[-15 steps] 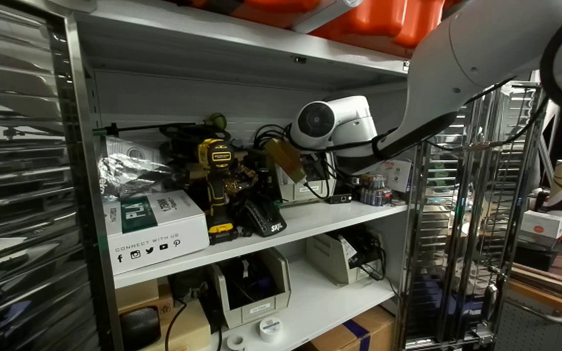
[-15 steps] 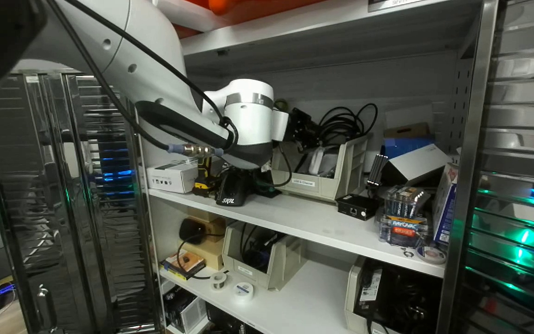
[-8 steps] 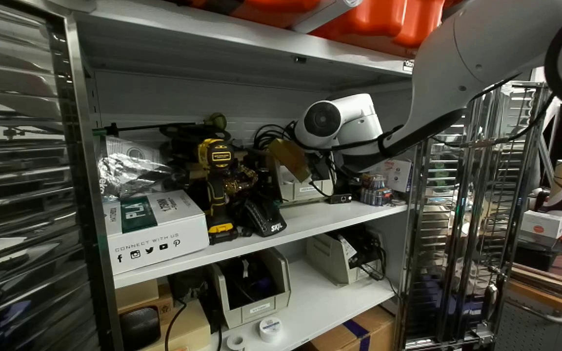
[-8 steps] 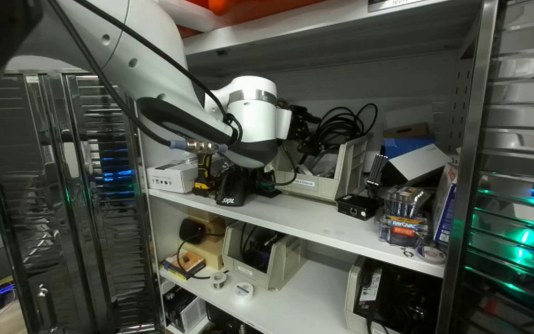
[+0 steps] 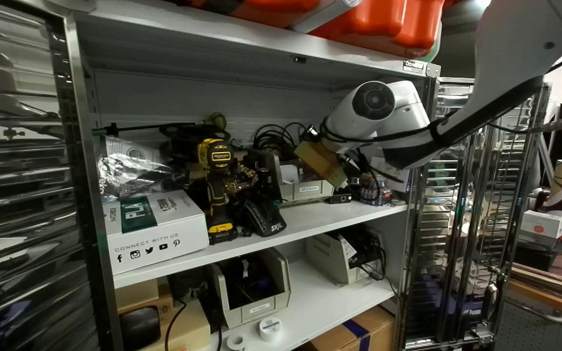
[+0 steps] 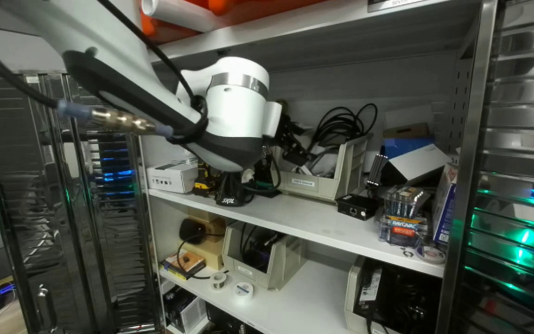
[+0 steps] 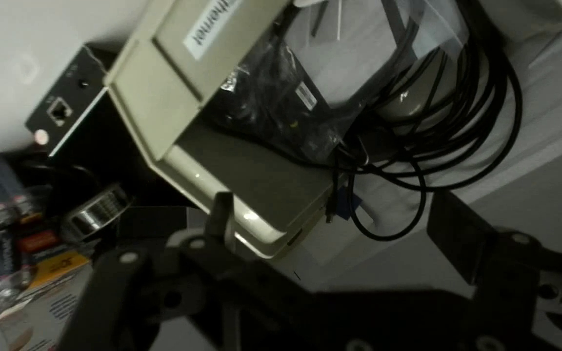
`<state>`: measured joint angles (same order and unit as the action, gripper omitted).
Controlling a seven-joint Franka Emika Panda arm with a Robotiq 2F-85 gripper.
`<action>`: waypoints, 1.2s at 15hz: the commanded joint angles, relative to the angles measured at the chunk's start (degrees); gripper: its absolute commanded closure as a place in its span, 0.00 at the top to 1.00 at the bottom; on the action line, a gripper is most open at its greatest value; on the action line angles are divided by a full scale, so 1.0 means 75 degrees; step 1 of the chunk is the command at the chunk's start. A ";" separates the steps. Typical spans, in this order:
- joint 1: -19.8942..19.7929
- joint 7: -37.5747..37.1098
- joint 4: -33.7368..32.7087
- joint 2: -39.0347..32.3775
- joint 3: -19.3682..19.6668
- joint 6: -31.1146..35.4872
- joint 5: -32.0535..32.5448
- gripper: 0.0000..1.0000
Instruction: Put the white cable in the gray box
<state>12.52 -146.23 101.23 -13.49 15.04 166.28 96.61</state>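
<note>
The long white shelf [image 6: 290,213] bears an open-topped, gray-beige plastic bin [image 7: 156,105], presumably the target; in the wrist view it lies up-left of the black two-fingered gripper [image 7: 337,222], its side wall slanting toward the gap between the fingers [image 7: 459,239], which stand spread, nothing visibly pinched. The white cable cannot be made out, its direction and axis unknown.

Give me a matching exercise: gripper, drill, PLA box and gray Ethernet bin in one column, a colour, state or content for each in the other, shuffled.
Column one:
1. gripper
2. drill
3. PLA box
4. gray Ethernet bin

Column two:
A. mostly white
B. holds clear plastic packaging
C. yellow and black
D. jaws apart

Pairs: 1-D, 2-C, 3-A, 4-B
</note>
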 commanded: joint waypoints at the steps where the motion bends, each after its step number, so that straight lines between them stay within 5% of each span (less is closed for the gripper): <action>1: -0.1016 0.2054 0.1952 0.1427 -0.0836 0.0526 -0.0895 1.00; 7: -0.1846 0.5377 0.4809 0.2696 -0.1031 0.1254 -0.3036 1.00; 12: -0.1845 0.8146 0.6199 0.2525 -0.1104 0.2007 -0.5359 1.00; 14: -0.1714 0.9290 0.6593 0.2404 -0.1303 0.1826 -0.6445 1.00; 15: -0.0975 0.9866 0.6733 0.2358 -0.0802 0.1633 -0.7031 1.00; 18: -0.0075 1.1607 0.7095 0.2563 -0.0714 0.0537 -0.8965 1.00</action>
<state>5.21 -70.15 151.48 2.93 7.56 176.53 40.57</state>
